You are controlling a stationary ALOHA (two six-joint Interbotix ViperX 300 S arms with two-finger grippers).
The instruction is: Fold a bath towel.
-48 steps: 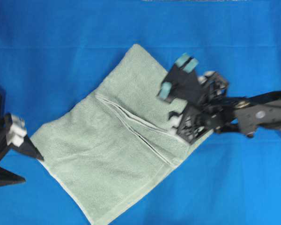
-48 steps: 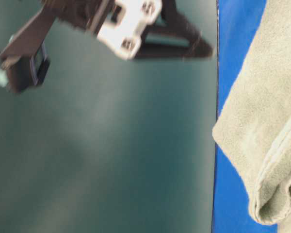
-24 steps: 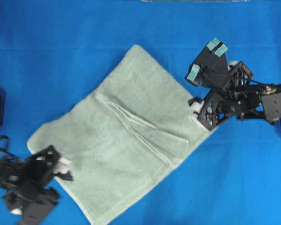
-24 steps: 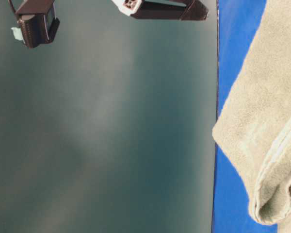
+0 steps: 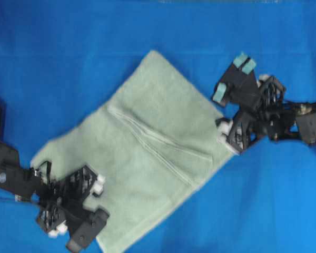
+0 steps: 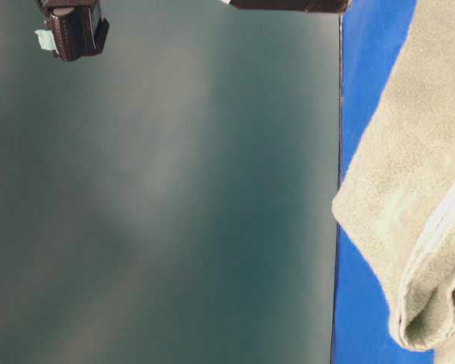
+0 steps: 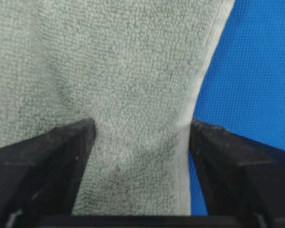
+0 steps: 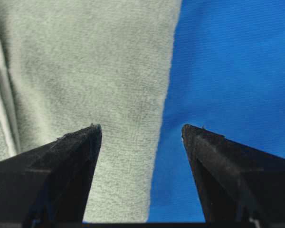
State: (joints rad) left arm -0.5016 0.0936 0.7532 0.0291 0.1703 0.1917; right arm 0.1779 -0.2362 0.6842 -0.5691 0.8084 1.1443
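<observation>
Left gripper (image 7: 141,137): jaws spread wide, straddling the hemmed edge of the bath towel (image 7: 109,71). Both dark fingers (image 7: 52,156) sit low against the cloth, one on the terry surface, the other at the border where the towel meets the blue cloth (image 7: 256,61). The towel puckers a little between them, with a faint crease running down the gap. Nothing is pinched; whether the tips actually press the fabric cannot be told.

In the overhead view this gripper (image 5: 87,219) is at the towel's (image 5: 147,153) near-left edge, close to its lowest corner, the arm coming in from the left border of the picture.

Right gripper (image 8: 141,135): jaws spread wide and holding nothing. Between them lies the towel's (image 8: 85,66) long side edge, green pile toward the left finger, blue cloth (image 8: 237,57) toward the right finger. A lighter folded hem shows at the far left of that view.

Overhead, the right gripper (image 5: 233,79) is at the towel's right-hand edge, one finger over the towel and the other over the blue cloth (image 5: 68,52) just beside it.

Towel: lying flat and diagonal on the blue cloth, partly folded, with a doubled hem line crossing its middle. Nothing else lies near either gripper. The table-level view shows a rounded fold of towel (image 6: 409,227) at its right side and only dark arm parts along the top.
</observation>
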